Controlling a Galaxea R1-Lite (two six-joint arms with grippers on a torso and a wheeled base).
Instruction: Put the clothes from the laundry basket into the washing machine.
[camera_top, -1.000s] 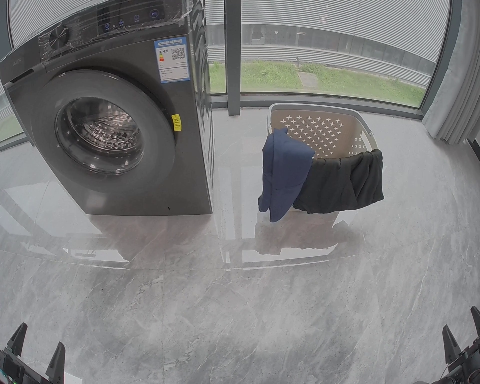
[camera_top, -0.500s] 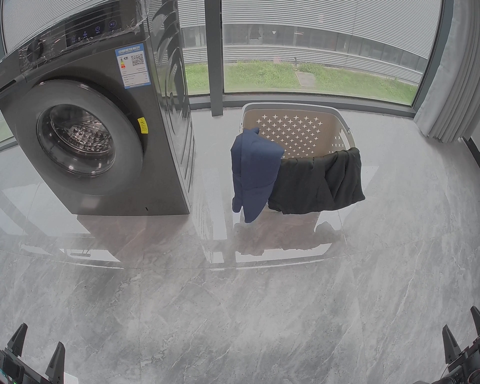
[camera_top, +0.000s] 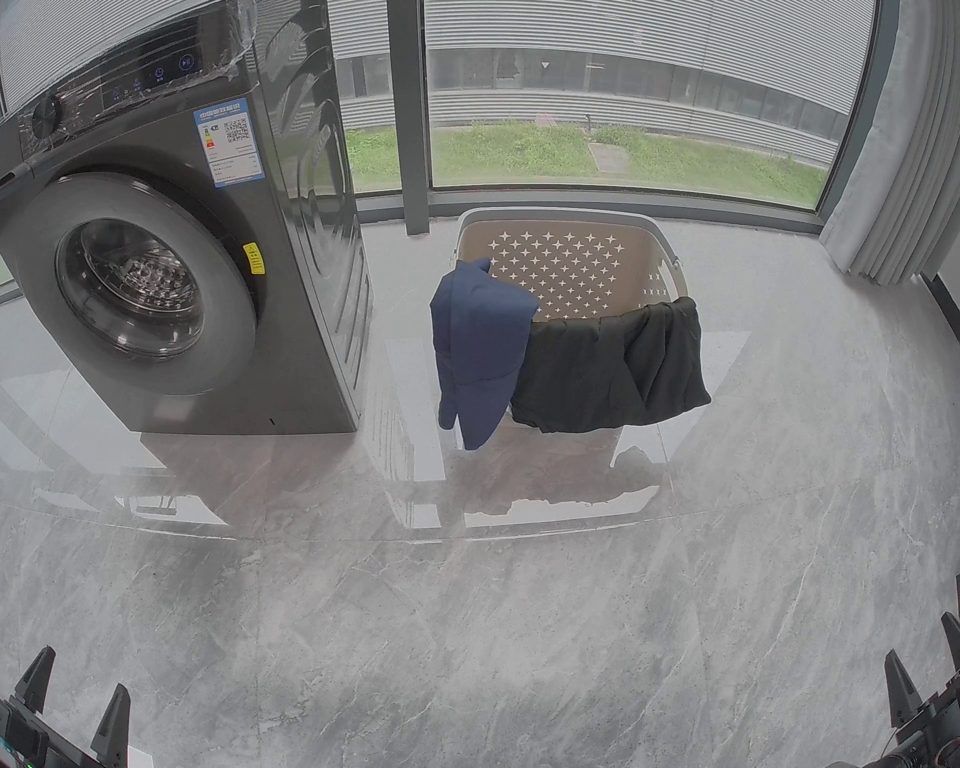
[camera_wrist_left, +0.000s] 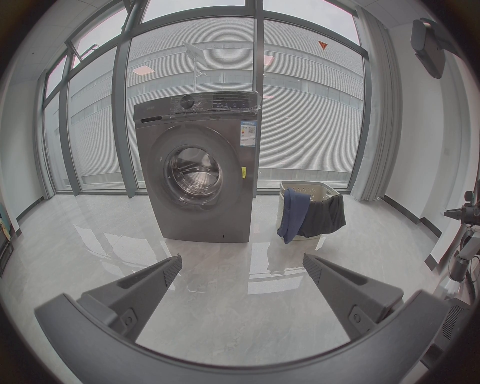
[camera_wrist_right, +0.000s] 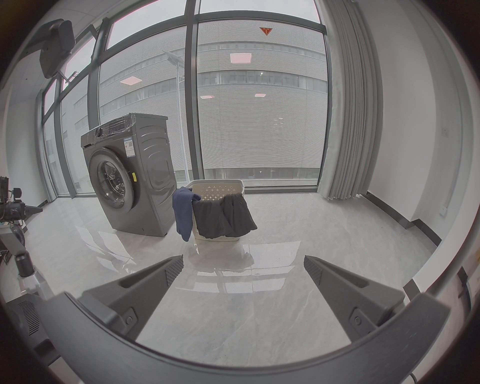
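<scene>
A beige laundry basket stands on the floor by the window. A navy garment hangs over its left front rim, a black garment over the front rim. To its left is the grey washing machine, its round door closed. Both grippers are far from the basket, low at the near edge of the head view: left gripper and right gripper. Each stands open and empty in its wrist view: left gripper, right gripper. There too are the basket and machine.
Glossy grey tile floor stretches between me and the basket. Large windows run behind, with a grey curtain at the right. My other arm is at the side of each wrist view.
The whole head view has shifted: machine and basket now sit further left in the picture, so the camera moved right. The grippers have moved with the camera and stayed open.
</scene>
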